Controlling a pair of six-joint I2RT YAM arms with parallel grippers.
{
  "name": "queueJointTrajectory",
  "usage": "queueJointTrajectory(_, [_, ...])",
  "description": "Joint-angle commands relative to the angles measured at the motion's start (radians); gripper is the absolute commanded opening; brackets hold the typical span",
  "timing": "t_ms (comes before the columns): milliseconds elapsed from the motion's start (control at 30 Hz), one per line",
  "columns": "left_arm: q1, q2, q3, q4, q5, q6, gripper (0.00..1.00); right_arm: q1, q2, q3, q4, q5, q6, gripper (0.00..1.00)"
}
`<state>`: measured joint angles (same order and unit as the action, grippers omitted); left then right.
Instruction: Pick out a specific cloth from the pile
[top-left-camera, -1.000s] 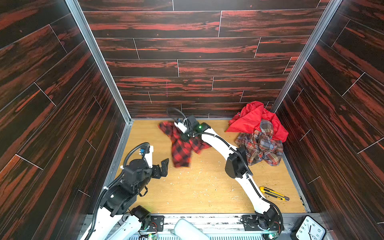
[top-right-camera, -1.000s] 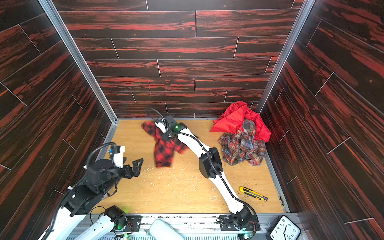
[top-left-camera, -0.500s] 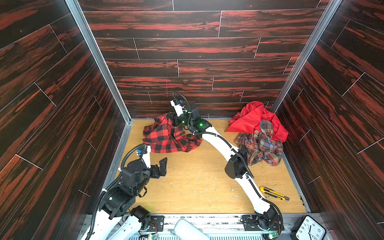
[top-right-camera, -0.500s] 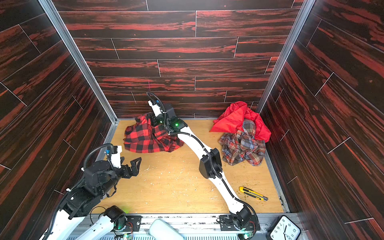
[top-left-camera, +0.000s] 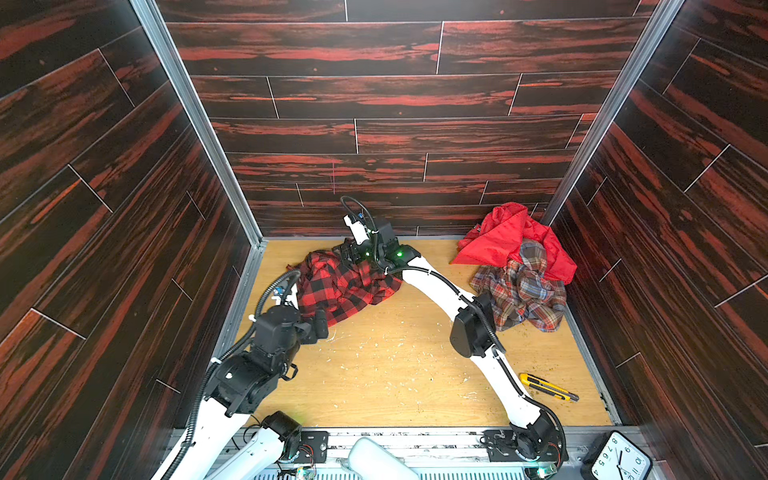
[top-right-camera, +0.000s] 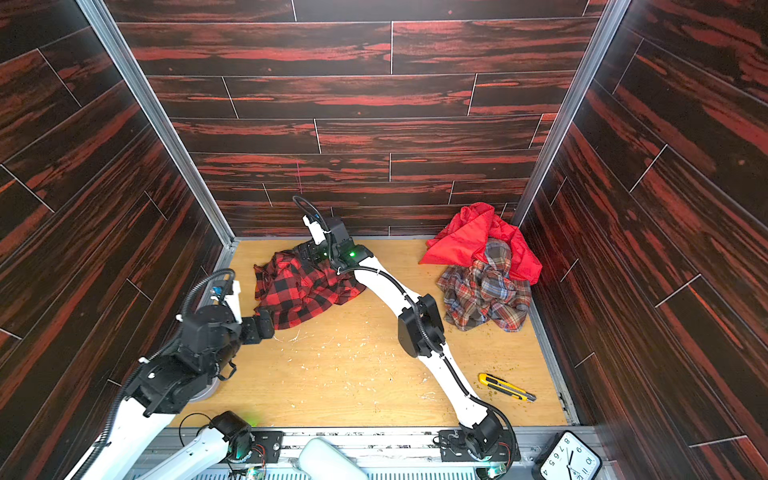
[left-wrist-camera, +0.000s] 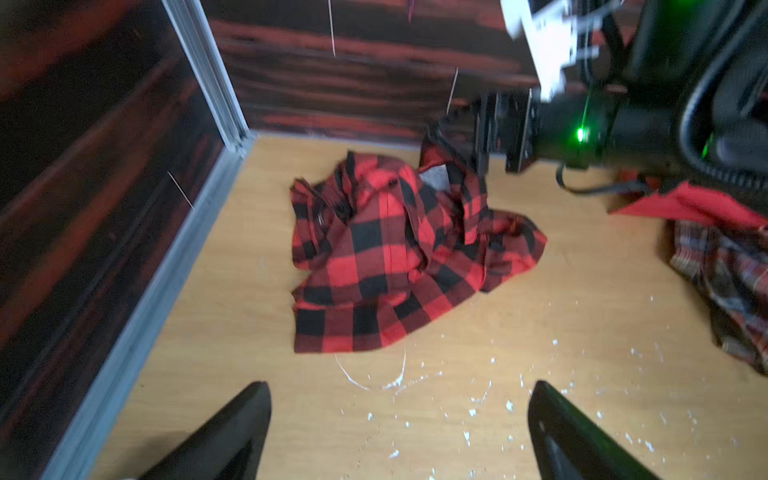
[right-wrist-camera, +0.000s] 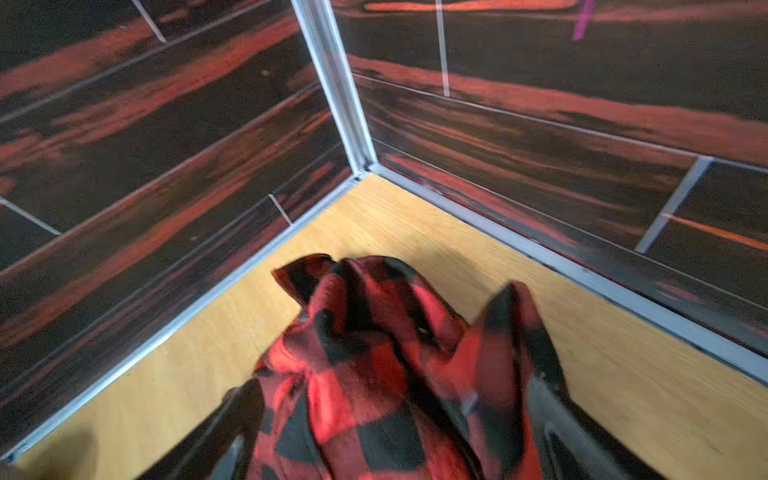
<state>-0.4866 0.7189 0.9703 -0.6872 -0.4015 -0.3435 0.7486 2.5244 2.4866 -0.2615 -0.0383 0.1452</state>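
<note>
**Left gripper** (left-wrist-camera: 401, 388): black fingers (left-wrist-camera: 232, 432) spread wide, nothing between them. In both top views it sits low at the left of the table (top-left-camera: 395, 374), a pale wood-grain board flecked with white crumbs. It points toward the far wall.

**Task item:** the flannel shirt in bold red-and-black buffalo check (top-left-camera: 343, 286) lies crumpled on the board at upper left of the floor area, near the far-left corner. It is well apart from the pile. In the left wrist view its near hem lies flat, just beyond the left fingertips. The heap has no clear long axis, though it rises from that hem to a peak at the far side.

**Right gripper** (right-wrist-camera: 392, 386): it is directly over that peak. In the right wrist view its fingers (right-wrist-camera: 552, 419) stand wide with soft, thick folds of the shirt (right-wrist-camera: 365, 353) between them, draped and not pinched. This gripper is the farther one.

**Pile**, upper right of a top view: a plain bright red, shiny garment (top-left-camera: 505, 237) lies behind a muted brown-blue-grey plaid shirt (top-left-camera: 519, 291), and the two are touching.

**Other:** a yellow utility knife (top-left-camera: 544, 386) lies at lower right.

**Assessment:** separation appears complete. The coming move turns on the right fingers clearing the raised fold, because napped flannel may cling and lift with them.
</note>
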Motion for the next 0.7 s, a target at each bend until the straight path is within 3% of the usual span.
queueJointTrajectory(0, [0.017, 0.076, 0.082, -0.014, -0.011, 0.03, 0.99, -0.001, -0.251, -0.106, 0.019, 0.101, -0.01, 0.99])
queueJointTrajectory(100, [0.027, 0.126, 0.123, 0.057, 0.051, 0.045, 0.99, -0.026, -0.458, -0.424, 0.188, 0.143, 0.038, 0.99])
queueJointTrajectory(200, [0.043, 0.172, 0.163, 0.159, 0.047, 0.053, 0.99, -0.081, -0.656, -0.748, 0.346, 0.107, 0.143, 0.99])
queueJointTrajectory(300, [0.091, 0.289, 0.251, 0.134, 0.088, 0.054, 0.99, -0.118, -0.814, -0.971, 0.355, 0.057, 0.138, 0.99])
queueJointTrajectory(433, [0.236, 0.518, 0.341, 0.069, 0.304, -0.019, 0.99, -0.125, -1.015, -1.209, 0.337, -0.012, 0.127, 0.99])
queueJointTrajectory(533, [0.302, 0.668, 0.393, 0.037, 0.333, -0.062, 0.99, -0.112, -1.157, -1.377, 0.325, -0.077, 0.17, 0.99])
queueJointTrajectory(667, [0.396, 0.823, 0.407, 0.083, 0.461, -0.157, 0.99, -0.065, -1.303, -1.562, 0.324, -0.081, 0.237, 0.99])
